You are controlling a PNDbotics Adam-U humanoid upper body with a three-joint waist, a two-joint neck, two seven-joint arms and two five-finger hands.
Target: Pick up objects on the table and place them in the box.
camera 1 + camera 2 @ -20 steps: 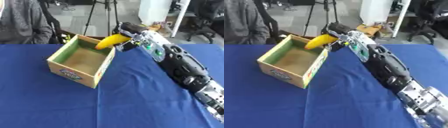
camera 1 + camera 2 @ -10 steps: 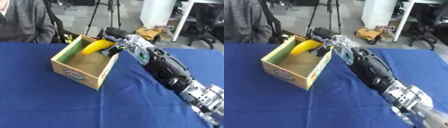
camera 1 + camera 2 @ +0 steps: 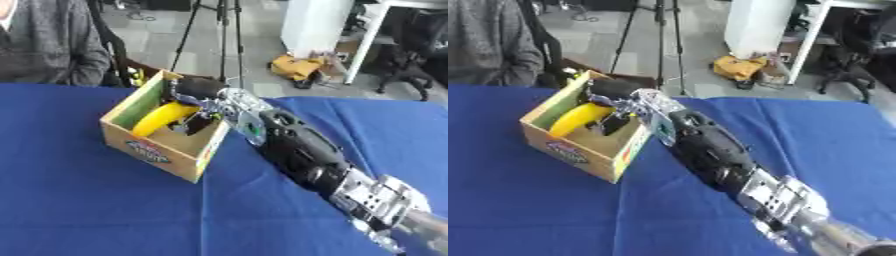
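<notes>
The right hand (image 3: 199, 92) reached over the far rim of the cardboard box (image 3: 149, 150) and was curled around the upper end of a banana (image 3: 163, 118), which hung tilted inside the box, its lower end down toward the near-left wall. Whether the banana already touched the box floor could not be told. The left hand showed in neither view.

The risks lay in the release and the retreat. If the fingers opened while the banana was still tilted high, it could tip against the wall or bounce, though the walls looked tall enough to contain it. The likelier trouble was the arm itself: the forearm (image 3: 289, 145) lay just beside the box's right corner, so a withdrawal swept sideways instead of lifted could catch the rim and drag or tip the light box across the blue desk (image 3: 79, 210). A finger lingering under the fruit could also haul it back out.
</notes>
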